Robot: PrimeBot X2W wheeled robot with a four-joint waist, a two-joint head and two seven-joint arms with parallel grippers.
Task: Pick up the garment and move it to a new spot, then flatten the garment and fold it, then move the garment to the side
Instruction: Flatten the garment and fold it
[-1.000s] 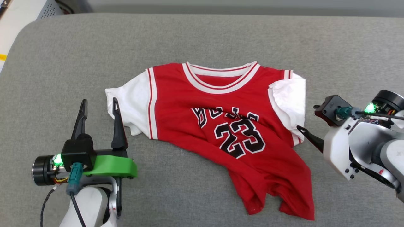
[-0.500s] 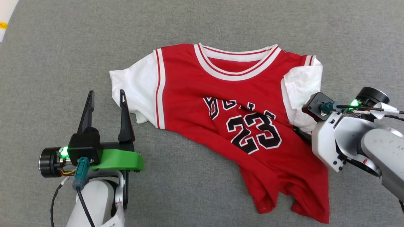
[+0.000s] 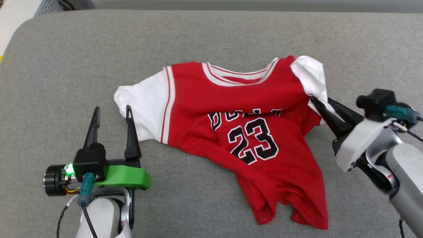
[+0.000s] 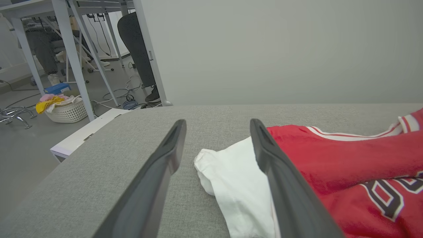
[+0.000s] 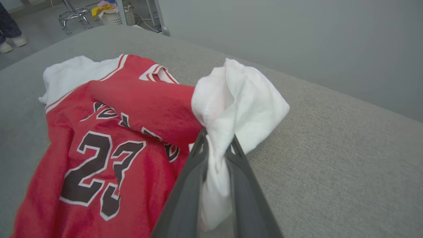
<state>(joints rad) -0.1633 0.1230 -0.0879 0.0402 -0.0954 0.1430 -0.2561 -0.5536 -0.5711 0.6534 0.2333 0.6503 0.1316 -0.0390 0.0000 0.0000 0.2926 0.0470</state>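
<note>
The garment (image 3: 244,125), a red jersey T-shirt with white sleeves and a black number 23, lies rumpled in the middle of the grey cushion (image 3: 66,66). My right gripper (image 3: 320,100) is shut on its white right sleeve (image 5: 238,99), which is bunched between the fingers and lifted off the cushion. That shoulder is pulled up and folded over the chest. My left gripper (image 3: 112,110) hovers open just beside the other white sleeve (image 4: 231,178), with its right finger (image 4: 281,185) over the sleeve's edge and nothing between the fingers.
The cushion's rounded corner (image 3: 19,36) is at the far left, with a white ledge beyond it. Off the cushion are table legs (image 4: 76,59), a white basket (image 4: 67,112) of cloth, and a grey wall (image 4: 281,49) behind.
My right gripper has shut on the white right sleeve and raised it, folding the shoulder over the chest. The left gripper stays open in place. The head camera shifted.
</note>
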